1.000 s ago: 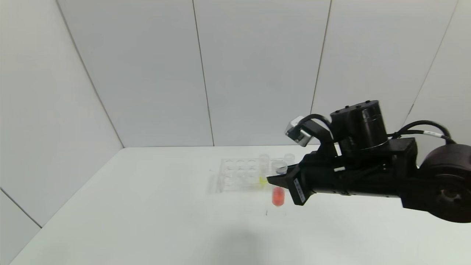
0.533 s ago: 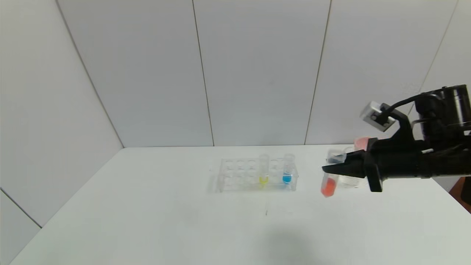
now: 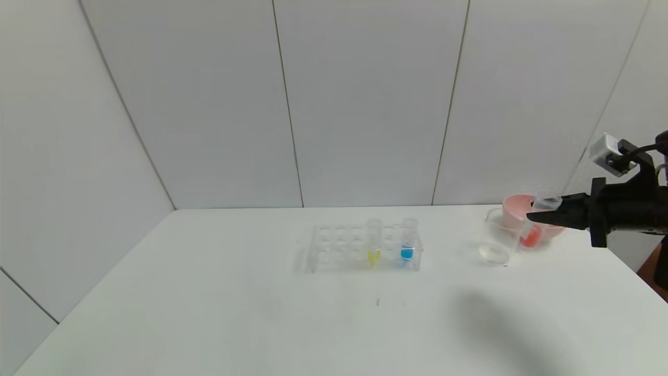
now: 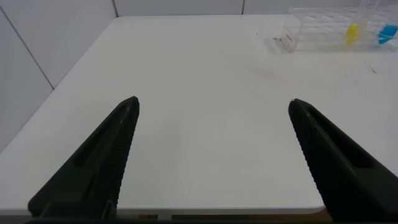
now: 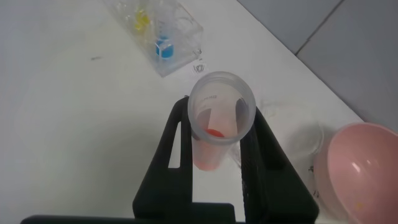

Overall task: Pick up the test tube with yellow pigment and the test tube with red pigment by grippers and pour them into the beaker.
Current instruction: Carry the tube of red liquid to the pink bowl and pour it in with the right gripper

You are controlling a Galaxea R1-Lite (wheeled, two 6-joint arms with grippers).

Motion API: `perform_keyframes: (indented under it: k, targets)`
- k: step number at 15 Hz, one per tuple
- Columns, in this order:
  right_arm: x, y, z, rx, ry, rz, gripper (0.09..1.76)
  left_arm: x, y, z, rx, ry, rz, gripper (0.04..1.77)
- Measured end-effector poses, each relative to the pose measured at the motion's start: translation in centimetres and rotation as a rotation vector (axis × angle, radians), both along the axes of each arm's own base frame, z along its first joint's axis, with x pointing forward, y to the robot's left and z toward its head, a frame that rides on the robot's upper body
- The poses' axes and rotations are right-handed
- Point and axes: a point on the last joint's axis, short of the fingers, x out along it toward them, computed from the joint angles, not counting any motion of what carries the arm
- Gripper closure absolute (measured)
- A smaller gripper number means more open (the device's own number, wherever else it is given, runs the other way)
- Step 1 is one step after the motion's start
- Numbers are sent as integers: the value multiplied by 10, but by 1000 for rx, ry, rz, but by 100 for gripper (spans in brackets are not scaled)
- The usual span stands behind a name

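Observation:
My right gripper (image 3: 540, 215) is shut on the test tube with red pigment (image 3: 530, 237), which hangs tilted, its bottom end to the left, just right of the clear beaker (image 3: 496, 251). From the right wrist, the tube (image 5: 211, 155) sits between my black fingers (image 5: 177, 134), its open mouth facing the camera, with the beaker (image 5: 298, 137) beside it. The test tube with yellow pigment (image 3: 373, 255) stands in the clear rack (image 3: 334, 249). My left gripper (image 4: 214, 106) is open over bare table near the front edge, far from the rack (image 4: 323, 28).
A tube of blue liquid (image 3: 407, 253) stands in the rack to the right of the yellow one. A pink bowl (image 3: 516, 209) sits behind the beaker, close to my right gripper. The white table's right edge (image 3: 642, 282) runs under my right arm.
My right gripper has carried the red tube from the rack, rightward across the table, to beside the beaker. The rack's yellow and blue tubes are uncovered now.

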Motion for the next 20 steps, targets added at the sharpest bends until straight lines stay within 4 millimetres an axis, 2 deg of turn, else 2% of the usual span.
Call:
perform_keyframes:
  k: [4,7,11,12,15,17,20]
  targets:
    - [4,-24,8,-30,65,29,135,0,0,0,0,0,0,9]
    - [17,-45,16,-117,22,71,135,0,0,0,0,0,0,9]
    - [36,-66,28,-145,56,92,135,0,0,0,0,0,0,9]
    - [43,-70,26,-165,43,112,135,0,0,0,0,0,0,9]
    - [62,-79,1,-261,-5,196,135,0,0,0,0,0,0,9]
    - [71,-77,-13,-311,34,203,135,0,0,0,0,0,0,9]
    - [77,-71,-22,-421,79,208,135,0,0,0,0,0,0,9]
